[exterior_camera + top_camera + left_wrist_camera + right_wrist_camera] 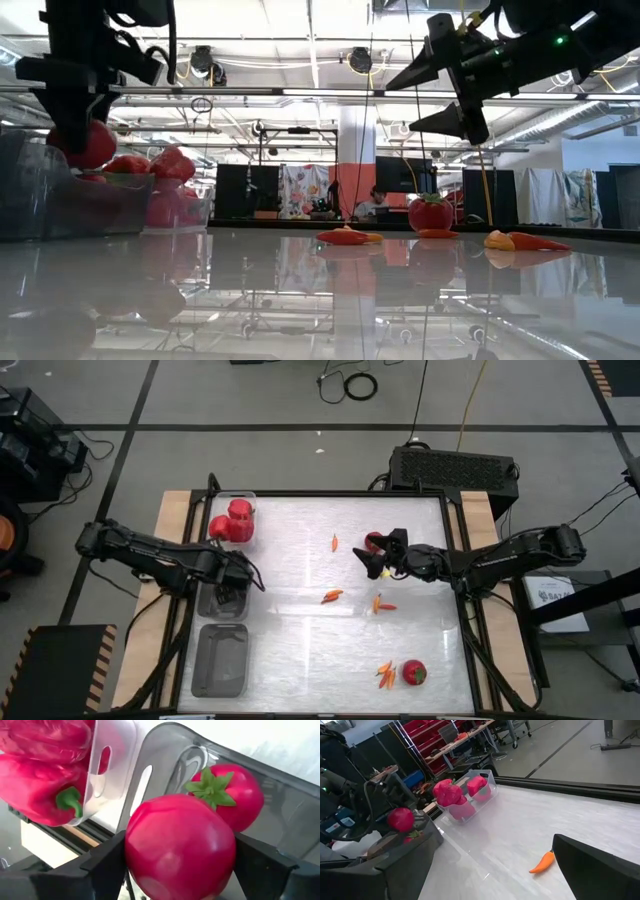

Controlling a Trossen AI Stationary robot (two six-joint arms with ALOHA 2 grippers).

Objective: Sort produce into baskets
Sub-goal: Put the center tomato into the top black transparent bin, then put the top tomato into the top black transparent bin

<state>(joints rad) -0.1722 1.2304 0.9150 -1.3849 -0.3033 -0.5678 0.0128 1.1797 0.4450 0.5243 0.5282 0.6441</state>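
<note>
I had the left gripper point(177, 870) clamped on a smooth, glossy red tomato point(180, 852), held just above the middle bin point(223, 600) on the table's left edge, where 1 tomato with a green star-shaped stem point(235, 792) already lay. I judged this the drop-off step: the next move called for lowering a little and releasing inside the clear, round-cornered walls. The far bin point(233, 510) held lumpy, waxy bell peppers point(233, 523); the near bin point(220, 660) looked empty. My right gripper point(380, 560) hung over mid-table with its fingers spread wide and holding nothing, above another tomato point(374, 541). Slender orange chilies point(332, 596) and 1 more tomato point(413, 672) lay unsorted on the shiny white tabletop point(300, 650).
</note>
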